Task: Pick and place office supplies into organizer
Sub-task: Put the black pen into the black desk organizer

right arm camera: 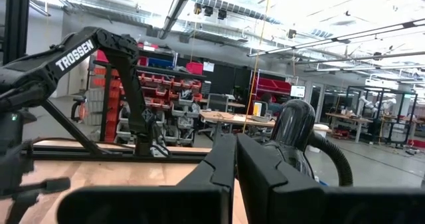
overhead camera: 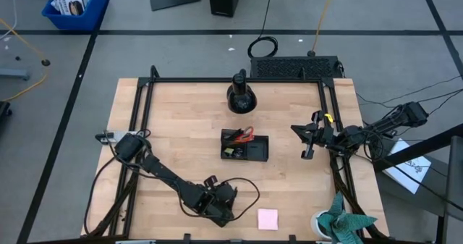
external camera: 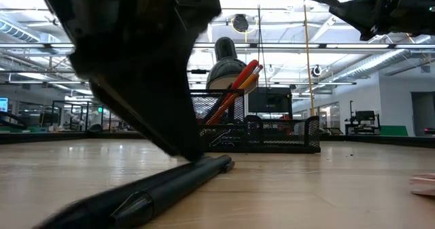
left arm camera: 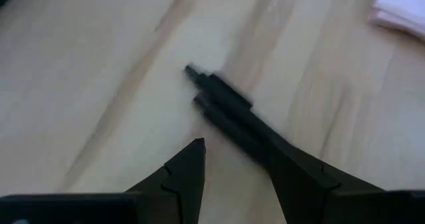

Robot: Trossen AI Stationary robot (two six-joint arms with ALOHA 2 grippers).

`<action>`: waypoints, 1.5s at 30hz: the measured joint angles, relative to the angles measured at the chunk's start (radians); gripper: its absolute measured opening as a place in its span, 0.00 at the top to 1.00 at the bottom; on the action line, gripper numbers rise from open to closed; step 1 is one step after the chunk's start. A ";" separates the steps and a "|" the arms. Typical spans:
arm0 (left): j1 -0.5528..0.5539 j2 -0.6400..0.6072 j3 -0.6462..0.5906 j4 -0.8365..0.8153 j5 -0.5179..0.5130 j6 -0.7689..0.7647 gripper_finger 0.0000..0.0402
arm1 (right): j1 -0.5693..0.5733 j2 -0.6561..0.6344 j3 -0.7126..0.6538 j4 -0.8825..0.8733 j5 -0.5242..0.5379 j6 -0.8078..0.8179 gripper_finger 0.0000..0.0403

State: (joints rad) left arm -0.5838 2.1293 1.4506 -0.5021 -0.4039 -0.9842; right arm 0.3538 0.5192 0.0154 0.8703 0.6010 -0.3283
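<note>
With its jaws released, the left gripper hovers at the table's six o'clock over two black pens, and should centre on one before clenching, while the right gripper waits clenched at three o'clock of the organizer.

A robotics lab: parts-bin shelving, workbenches and ceiling strip lights.

bare table left of organizer (stand behind)
</note>
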 joint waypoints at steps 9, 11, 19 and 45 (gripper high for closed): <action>0.008 0.068 0.006 0.020 0.078 0.046 0.59 | 0.000 0.000 0.000 0.000 0.000 0.001 0.98; 0.009 0.069 0.006 0.006 0.084 0.039 0.59 | 0.000 0.000 0.000 0.000 0.000 0.000 0.98; 0.008 0.030 0.001 -0.008 0.093 0.176 0.59 | 0.000 0.000 0.000 0.000 0.000 0.001 0.98; 0.065 -0.057 -0.002 -0.184 0.286 0.492 0.59 | 0.000 0.000 0.000 0.000 0.000 -0.006 0.98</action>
State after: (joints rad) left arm -0.5186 2.0719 1.4487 -0.6857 -0.1181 -0.4923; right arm 0.3542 0.5193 0.0152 0.8703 0.6014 -0.3342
